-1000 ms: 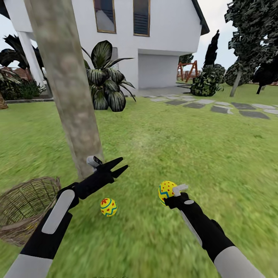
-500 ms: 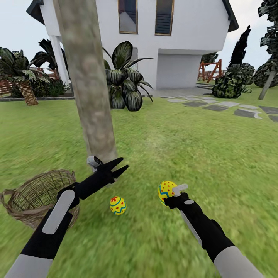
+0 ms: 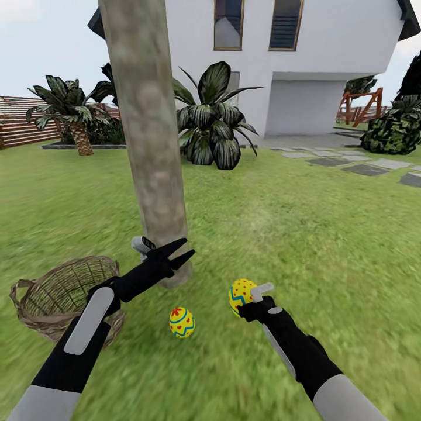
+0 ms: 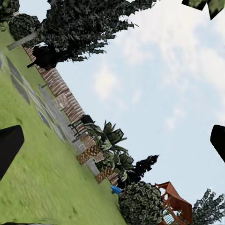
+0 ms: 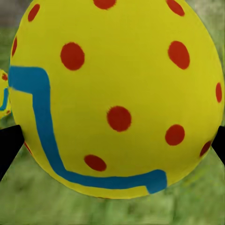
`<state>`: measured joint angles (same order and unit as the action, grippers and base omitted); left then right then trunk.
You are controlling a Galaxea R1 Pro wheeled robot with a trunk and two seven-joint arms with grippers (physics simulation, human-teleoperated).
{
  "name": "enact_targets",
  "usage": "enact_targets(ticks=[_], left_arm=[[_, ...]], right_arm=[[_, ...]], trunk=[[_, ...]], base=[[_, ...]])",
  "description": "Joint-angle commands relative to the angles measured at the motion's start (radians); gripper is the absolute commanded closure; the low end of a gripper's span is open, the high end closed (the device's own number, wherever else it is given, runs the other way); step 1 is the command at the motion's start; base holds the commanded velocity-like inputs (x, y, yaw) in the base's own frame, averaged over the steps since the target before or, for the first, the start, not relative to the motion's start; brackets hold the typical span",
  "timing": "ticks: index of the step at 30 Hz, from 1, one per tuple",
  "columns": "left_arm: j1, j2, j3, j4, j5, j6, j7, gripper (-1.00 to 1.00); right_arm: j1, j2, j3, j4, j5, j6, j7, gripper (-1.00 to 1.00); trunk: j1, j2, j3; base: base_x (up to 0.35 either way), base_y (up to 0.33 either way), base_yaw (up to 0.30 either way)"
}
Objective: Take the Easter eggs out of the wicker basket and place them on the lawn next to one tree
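Note:
The tree [image 3: 153, 152] has a thick mottled trunk that rises from the lawn [image 3: 304, 234] just beyond my arms. One yellow egg [image 3: 182, 322] with blue zigzag and red marks lies on the grass close to the trunk's base. My right gripper [image 3: 244, 299] is shut on a second egg [image 3: 238, 290], held low over the grass to the right of the first; up close this egg [image 5: 117, 98] sits between the fingertips [image 5: 8, 146]. The wicker basket [image 3: 35, 310] stands left of the trunk. My left gripper [image 3: 182, 252] hangs open in front of the trunk, holding nothing. The third egg is out of view.
A white house [image 3: 327, 52] and a broad-leaved plant [image 3: 213, 120] stand behind the tree. Grey stepping stones [image 3: 365, 169] run at the far right, a palm [image 3: 73, 114] and slatted fence [image 3: 20, 120] at the far left. Open grass spreads to the right.
The head camera has turned left, so the whole scene slid right. My right gripper, still holding its egg, has dropped slightly and shifted left toward the lying egg. The left arm holds its pose.

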<state>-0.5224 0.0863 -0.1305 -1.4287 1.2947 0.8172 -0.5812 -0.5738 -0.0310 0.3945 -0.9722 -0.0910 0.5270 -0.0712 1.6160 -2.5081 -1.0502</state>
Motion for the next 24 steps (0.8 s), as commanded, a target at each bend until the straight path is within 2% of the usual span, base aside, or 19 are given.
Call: enact_targets(ticks=[1,2,4,8,16,18,20,22,24], left_arm=[[-0.001,-0.001,-0.001,0.0,0.006,0.005,0.0,-1.0],[-0.001,-0.001,-0.001,0.0,0.008,0.006,-0.001,-1.0],[-0.001,-0.001,-0.001,0.001,0.01,0.007,-0.002,-1.0],[-0.001,-0.001,-0.001,0.001,0.012,0.007,-0.003,-1.0],[0.003,-0.009,-0.001,-0.005,0.014,0.007,-0.003,-1.0],[0.005,-0.008,-0.001,-0.011,0.014,0.008,-0.006,-1.0],[0.005,-0.008,-0.001,-0.014,0.015,0.009,-0.03,-1.0],[0.005,-0.008,-0.009,-0.015,0.015,0.011,-0.062,-1.0],[0.005,-0.008,-0.053,-0.019,0.015,0.01,-0.085,-1.0]], right_arm=[[-0.001,0.011,0.01,0.017,-0.007,-0.016,-0.008,1.0],[0.0,0.028,0.013,0.034,-0.008,-0.056,-0.005,1.0],[-0.001,0.043,0.014,0.042,-0.008,-0.118,-0.003,1.0],[-0.001,0.045,0.012,0.05,-0.008,-0.228,-0.004,1.0],[-0.001,0.047,0.01,0.066,-0.006,-0.236,-0.014,1.0],[-0.004,0.051,0.009,0.124,-0.009,-0.235,-0.03,1.0],[-0.026,0.074,0.009,0.231,-0.007,-0.24,-0.043,1.0],[-0.093,0.088,0.009,0.373,-0.007,-0.289,-0.047,1.0],[-0.168,0.105,0.009,0.524,-0.008,-0.337,-0.048,1.0]], trunk=[[0.0,0.0,-0.001],[0.0,0.0,-0.001],[0.0,0.0,-0.001],[0.0,0.0,-0.001],[0.0,0.0,-0.001],[0.0,0.0,-0.001],[0.0,0.0,-0.001],[0.0,0.0,-0.001],[0.0,0.0,-0.001]], base=[[0.298,-0.178,0.298],[0.302,-0.166,0.299],[0.31,-0.147,0.232],[0.214,-0.058,0.033],[0.007,-0.001,0.001],[0.0,0.0,0.0],[0.0,0.0,0.0],[0.0,0.0,0.0],[0.0,0.0,0.0]])
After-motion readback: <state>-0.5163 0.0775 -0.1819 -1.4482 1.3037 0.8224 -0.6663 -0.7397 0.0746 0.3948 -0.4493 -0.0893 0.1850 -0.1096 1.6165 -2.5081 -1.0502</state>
